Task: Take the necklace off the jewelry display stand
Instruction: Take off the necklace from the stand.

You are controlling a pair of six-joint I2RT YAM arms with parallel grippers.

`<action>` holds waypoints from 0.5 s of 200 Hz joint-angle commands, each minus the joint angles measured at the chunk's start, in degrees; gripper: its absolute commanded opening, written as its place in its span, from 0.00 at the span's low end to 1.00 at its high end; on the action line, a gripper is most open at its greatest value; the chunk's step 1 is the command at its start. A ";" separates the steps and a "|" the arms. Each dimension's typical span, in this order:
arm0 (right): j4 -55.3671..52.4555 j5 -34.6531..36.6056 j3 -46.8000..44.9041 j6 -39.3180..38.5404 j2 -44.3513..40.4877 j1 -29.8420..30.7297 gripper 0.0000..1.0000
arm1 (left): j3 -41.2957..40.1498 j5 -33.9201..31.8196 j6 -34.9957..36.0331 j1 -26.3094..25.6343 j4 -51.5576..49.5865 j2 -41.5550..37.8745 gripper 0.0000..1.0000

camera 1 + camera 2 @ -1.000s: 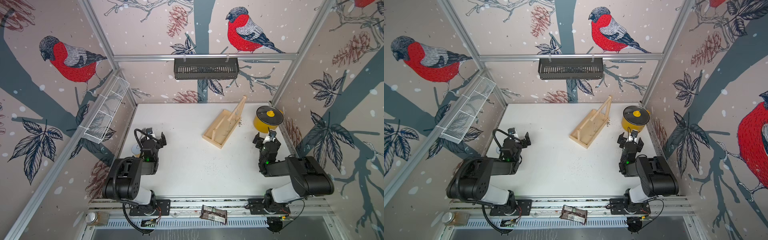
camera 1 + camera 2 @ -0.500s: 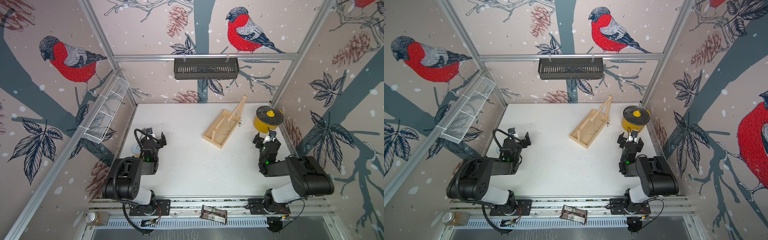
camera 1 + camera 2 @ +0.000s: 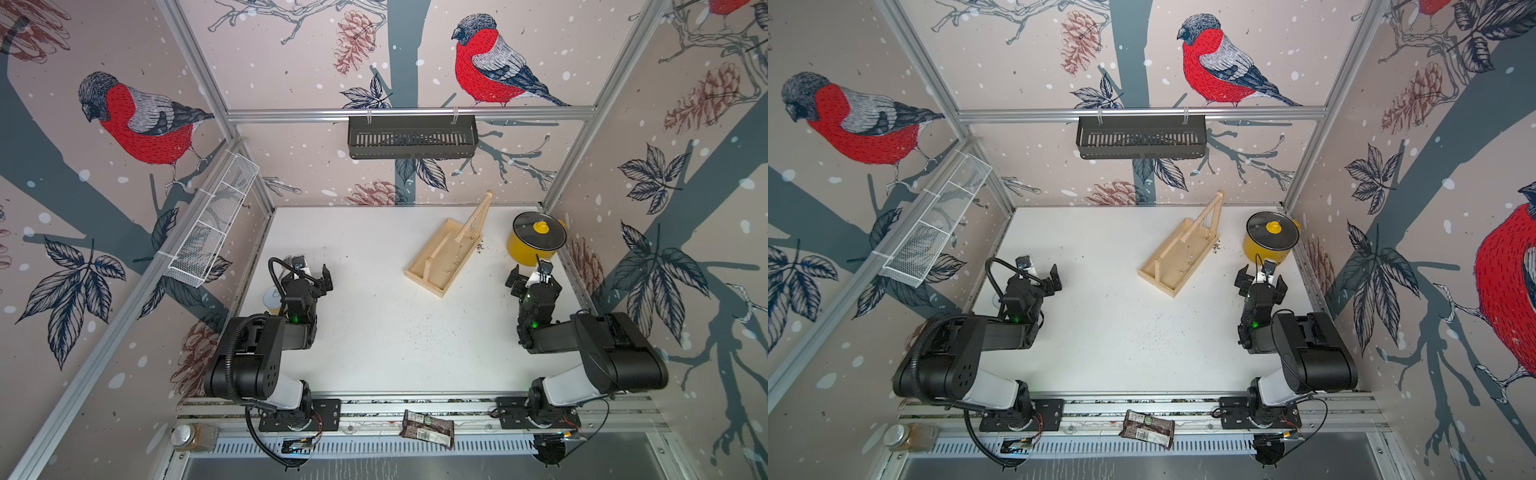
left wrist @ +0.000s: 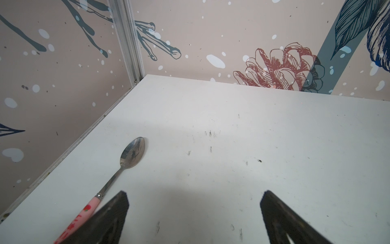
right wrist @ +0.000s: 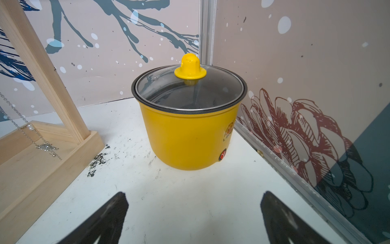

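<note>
take the rear wall as twelve on the white table [image 3: 374, 332]. the pale unfinished-wood jewelry display stand [image 3: 424, 284] [image 3: 1156, 284] sits at about one o'clock in both top views. its shallow rectangular tray base runs from seven toward one, and the round crossbar is carried above it.

the thin silver chain necklace [image 5: 45, 146] is on the stand. in the right wrist view you see the chain slanting down into the tray, with its small pendant low over the wooden floor. i cannot tell whether the pendant touches the wood.

the round yellow metal pot [image 3: 528, 253] [image 3: 1266, 251] [image 5: 190, 137], glass lid on, stands at two o'clock in the rear corner. it is near the stand's far end but apart from it.

your left gripper [image 3: 309, 274] [image 3: 1038, 276] [image 4: 194, 194] is at nine o'clock. its jaws are spread wide and hold nothing, with only bare table between them. a steel spoon with a pink handle [image 4: 130, 156] lies flat by the side wall, its handle end just beside one black finger [image 4: 114, 211].

your right gripper [image 3: 534, 276] [image 3: 1261, 282] [image 5: 194, 195] is at three o'clock, facing the pot — jaws just as wide and gripping nothing. the stand lies off toward its eleven o'clock. both grippers are well apart from the stand and the necklace.
</note>
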 commanded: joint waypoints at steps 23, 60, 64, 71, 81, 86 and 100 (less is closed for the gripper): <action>1.63 -0.14 0.09 0.73 -0.11 0.08 1.00 | 0.25 -0.69 0.30 0.04 1.23 -0.17 0.98; 1.03 2.72 0.09 0.85 -1.11 1.08 1.00 | 0.26 -2.06 0.31 -0.04 0.18 -2.41 0.98; 1.42 2.99 -0.01 0.67 -1.03 1.17 1.00 | 0.65 -2.06 0.53 -0.12 -1.50 -3.58 0.98; 1.57 3.30 -0.01 0.36 -1.05 1.43 0.99 | 1.80 -3.30 -0.06 -0.56 -6.49 -5.63 0.98; 1.80 3.77 -0.09 0.14 -1.07 1.85 1.00 | 3.11 -5.73 -0.99 -1.30 -11.02 -7.79 0.98; 2.25 4.02 -0.31 -0.12 -1.09 2.05 1.00 | 3.24 -6.84 -0.98 -1.71 -11.96 -8.45 0.98; 3.24 4.25 -0.86 -0.54 -1.32 2.42 1.00 | 2.58 -10.92 -2.12 -2.99 -12.46 -9.91 0.98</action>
